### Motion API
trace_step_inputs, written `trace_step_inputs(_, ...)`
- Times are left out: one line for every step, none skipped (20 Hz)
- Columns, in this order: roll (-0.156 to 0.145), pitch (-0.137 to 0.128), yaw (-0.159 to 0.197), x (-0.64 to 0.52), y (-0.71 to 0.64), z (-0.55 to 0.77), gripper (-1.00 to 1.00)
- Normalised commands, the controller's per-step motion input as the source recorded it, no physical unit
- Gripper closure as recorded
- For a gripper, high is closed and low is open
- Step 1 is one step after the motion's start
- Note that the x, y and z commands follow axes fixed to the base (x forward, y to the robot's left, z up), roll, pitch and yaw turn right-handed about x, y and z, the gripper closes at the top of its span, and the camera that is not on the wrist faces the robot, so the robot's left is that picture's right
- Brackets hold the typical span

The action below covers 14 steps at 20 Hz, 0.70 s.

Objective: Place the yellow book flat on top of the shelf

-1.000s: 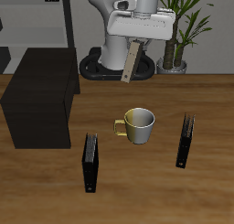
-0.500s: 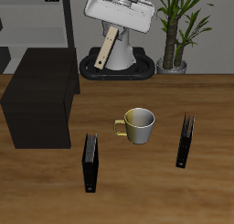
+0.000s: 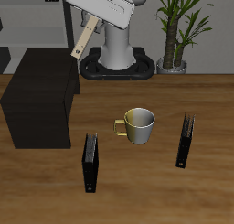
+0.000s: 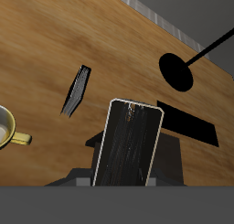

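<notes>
From the front, the tool (image 3: 92, 17) hung high over the back of the counter (image 3: 164, 100), clamped on the yellow book (image 3: 85, 38), which slanted down in the air above the shelf's (image 3: 37, 100) back corner, clear of its flat top. A mug (image 3: 138, 124) and two black books (image 3: 90, 161) stood nearer the front edge.

From the wrist, the yellow book (image 4: 128, 143) stood gripped between the fingers, a black book (image 4: 77, 89) and the mug (image 4: 7, 129) below.
</notes>
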Motion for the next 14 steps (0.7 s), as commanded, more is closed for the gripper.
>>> trace_step_inputs(-0.07, -0.065, 0.12, 0.02, -0.42, 0.23, 1.0)
trace_step_inputs(-0.049, -0.027, 0.047, 0.0, -0.21, 0.04, 1.0)
trace_step_inputs(-0.164, -0.041, 0.11, 0.14, -0.52, 0.09, 1.0)
trace_step_inputs(-0.074, -0.025, 0.06, 0.1, -0.4, 0.02, 1.0)
trace_step_inputs(-0.095, -0.042, 0.052, 0.06, -0.3, 0.01, 1.0)
trace_step_inputs(0.0, 0.0, 0.0, 0.02, 0.0, -0.02, 1.0)
trace_step_inputs(-0.171, 0.019, 0.058, 0.17, -0.75, -0.03, 1.0)
trace_step_inputs(-0.136, -0.04, 0.054, 0.15, -0.39, -0.02, 1.0)
trace_step_inputs(-0.145, 0.035, -0.028, 0.08, -0.49, -0.05, 1.0)
trace_step_inputs(0.0, 0.0, 0.0, 0.08, 0.07, -0.02, 1.0)
trace_step_inputs(-0.257, -0.019, 0.087, 0.22, -0.85, -0.14, 1.0)
trace_step_inputs(-0.128, 0.012, -0.003, 0.05, -0.38, -0.08, 1.0)
trace_step_inputs(-0.072, 0.001, 0.065, 0.05, -0.33, -0.07, 1.0)
trace_step_inputs(-0.124, -0.008, 0.007, -0.02, -0.48, -0.05, 1.0)
